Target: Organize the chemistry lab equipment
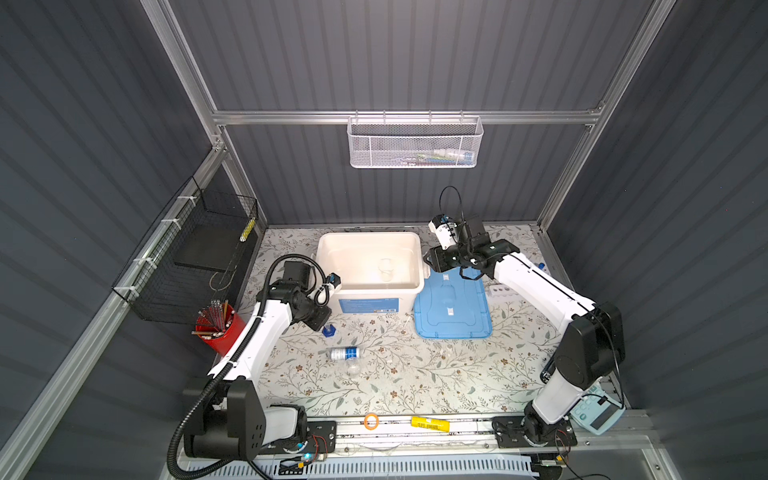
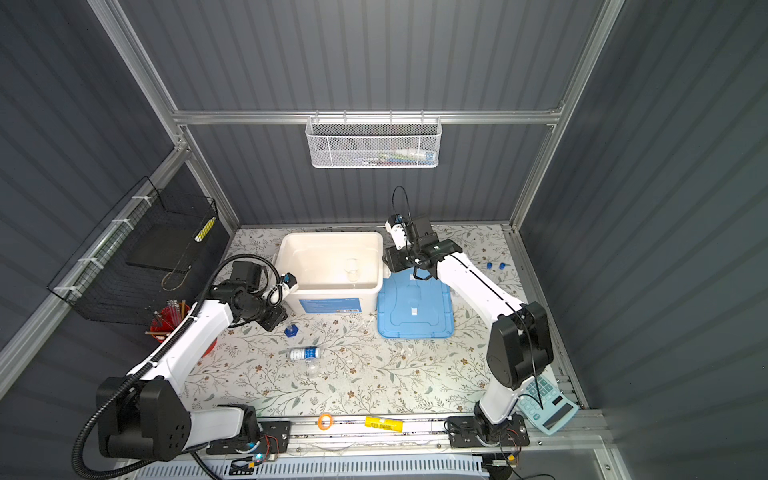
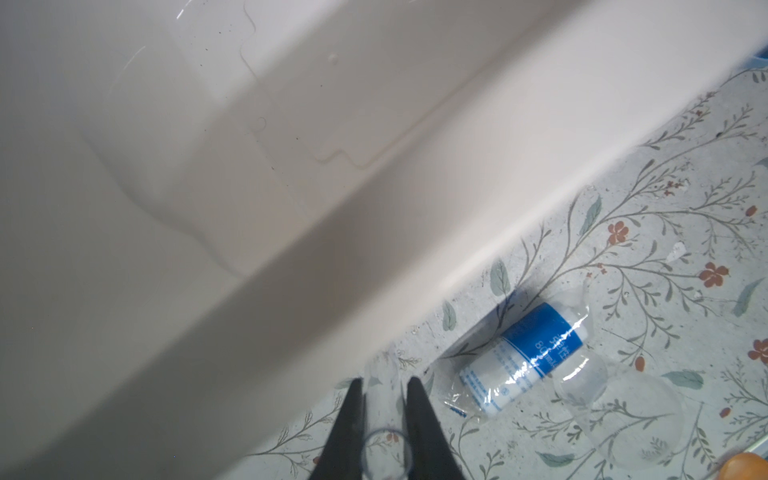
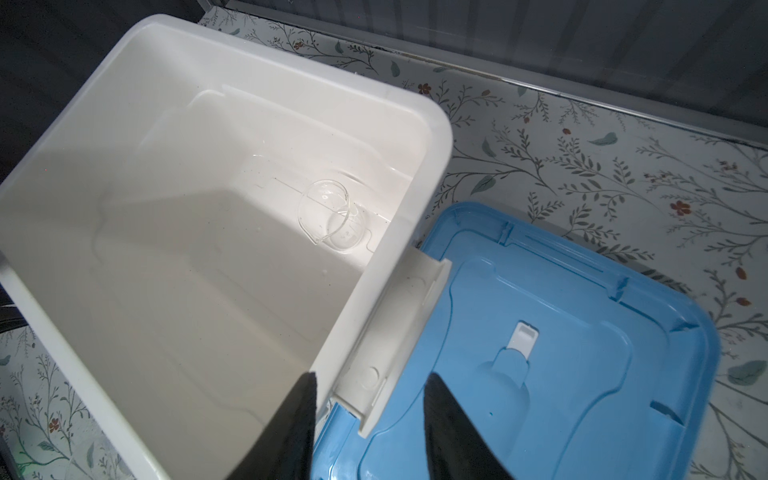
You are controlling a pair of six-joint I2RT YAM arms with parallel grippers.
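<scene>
Left fingers [image 3: 349, 432] flank the upright cylinder [image 3: 386, 451], grip unclear; right fingers [image 4: 291, 432] spread, empty.

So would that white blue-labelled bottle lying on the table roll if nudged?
Probably: the bottle lies on its side on the flat floral mat, so a sideways push would likely roll it. It looks smooth, perhaps slippery to pinch. The clear round flask beside it might block it.

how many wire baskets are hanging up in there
2: a white mesh basket on the back rail, and a black wire basket on the left wall. No others show, and none seems hidden.
</scene>
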